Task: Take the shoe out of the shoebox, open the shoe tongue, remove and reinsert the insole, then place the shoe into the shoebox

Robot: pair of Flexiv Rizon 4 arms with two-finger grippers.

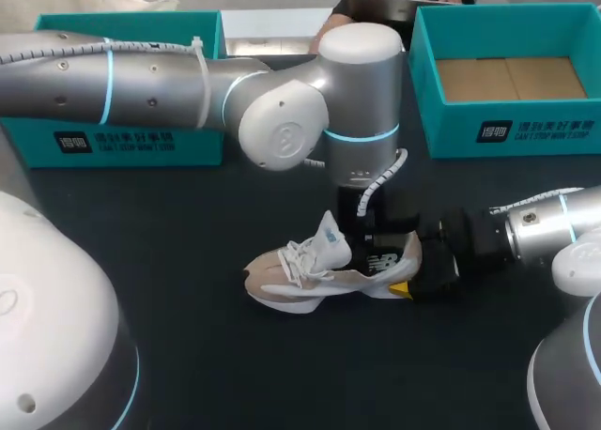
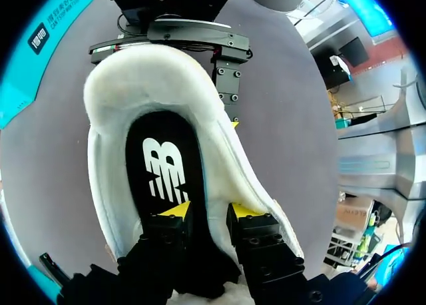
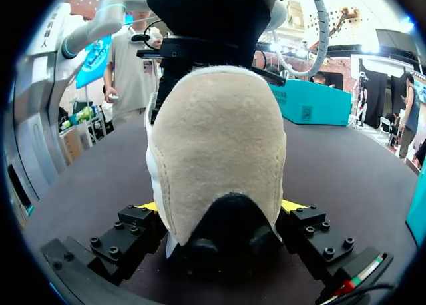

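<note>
The shoe (image 1: 310,275) sits on its sole near the middle of the dark bench (image 1: 188,374), toe toward the robot's left, well apart from the two teal boxes along the far edge. The left shoebox (image 1: 122,144) is partly hidden behind the left arm (image 1: 141,73). The right shoebox (image 1: 507,130) stands open, showing its cardboard floor. The left jaws come down into the heel opening and are partly open over the black insole (image 2: 163,165). The right arm (image 1: 545,228) lies low over the bench, and the right jaws grip the heel from both sides.
</note>
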